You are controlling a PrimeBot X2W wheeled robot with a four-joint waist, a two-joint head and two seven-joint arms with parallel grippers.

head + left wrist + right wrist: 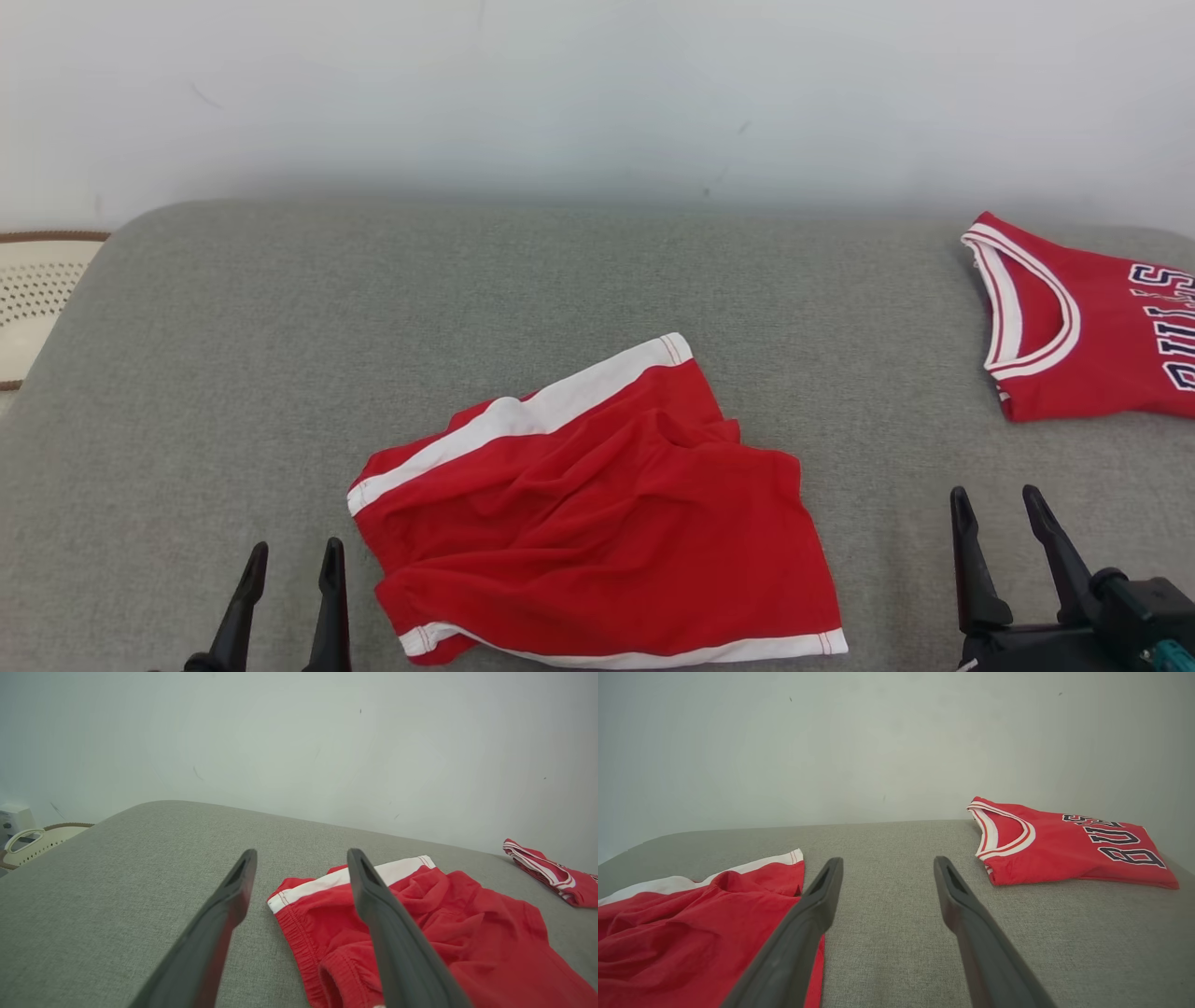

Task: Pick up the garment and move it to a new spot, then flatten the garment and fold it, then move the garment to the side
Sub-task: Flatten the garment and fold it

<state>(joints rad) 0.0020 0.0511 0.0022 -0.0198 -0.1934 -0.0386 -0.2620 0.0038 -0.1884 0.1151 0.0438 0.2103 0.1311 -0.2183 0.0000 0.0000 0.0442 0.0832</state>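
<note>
Nearest, the left gripper (295,544) and right gripper (994,491) stand wide open and empty; between them the rumpled red white-trimmed cloth shorts (597,504) lie on the grey fabric cushion (280,327), best flattened by drawing opposite hems apart, clear of the far red jersey (1092,345).

Lower left, my left tool (293,565); lower right, my right tool (997,513): both point forward, jaws spread wide, gripping nothing.

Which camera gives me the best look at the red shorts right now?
The head view: the red shorts lie nearly whole, rumpled, on the grey fabric surface. The left wrist view shows their waistband end, partly behind a finger. The right wrist view catches one side at its left edge.
</note>
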